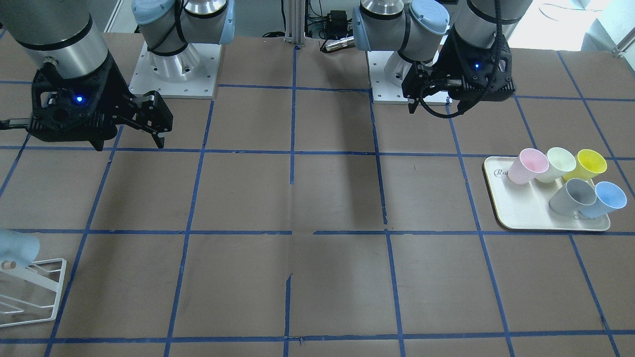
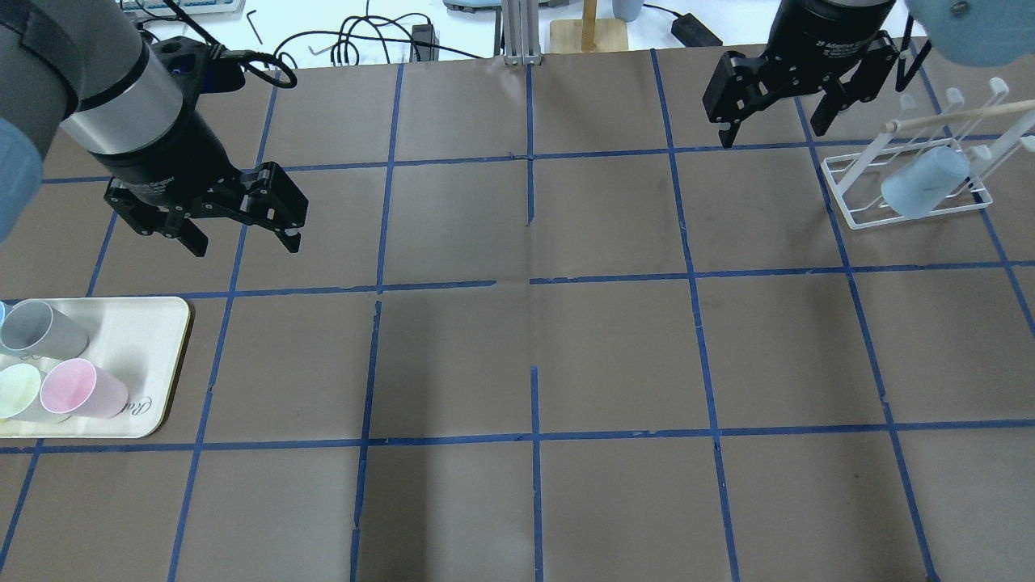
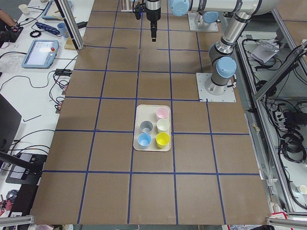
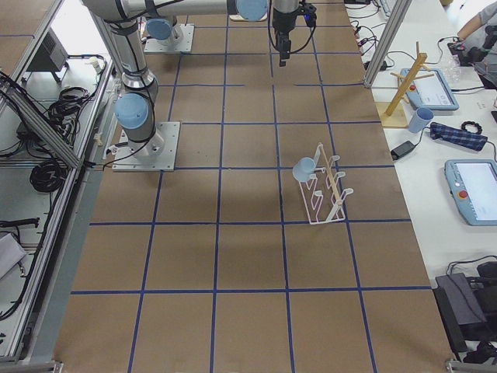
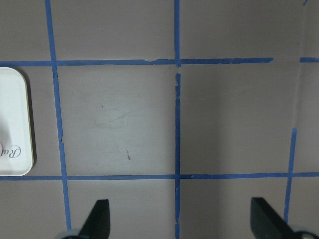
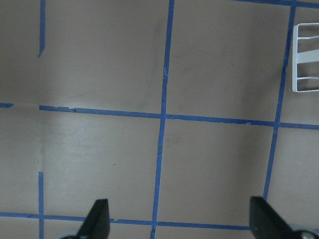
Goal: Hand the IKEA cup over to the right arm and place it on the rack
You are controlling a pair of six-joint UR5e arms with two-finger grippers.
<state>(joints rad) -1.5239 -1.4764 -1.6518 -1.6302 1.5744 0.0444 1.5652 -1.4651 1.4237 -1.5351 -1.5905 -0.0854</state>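
One pale sky-blue IKEA cup (image 2: 922, 184) hangs tilted on the white wire rack (image 2: 857, 212) at the table's right; it also shows in the front view (image 1: 15, 248) and the right side view (image 4: 304, 167). A second, alike blue cup (image 1: 603, 199) stands on the cream tray (image 1: 526, 215). My right gripper (image 2: 774, 133) is open and empty, to the left of the rack. My left gripper (image 2: 245, 242) is open and empty above bare table, up and to the right of the tray (image 2: 154, 339). Both wrist views show spread fingertips (image 5: 98, 219) (image 6: 98, 219) over bare table.
The tray also holds a pink cup (image 1: 527, 166), a pale green cup (image 1: 555, 164), a yellow cup (image 1: 588, 164) and a grey cup (image 1: 572, 196). Blue tape lines grid the brown table. A tray corner (image 5: 12, 124) and a rack corner (image 6: 306, 59) edge the wrist views.
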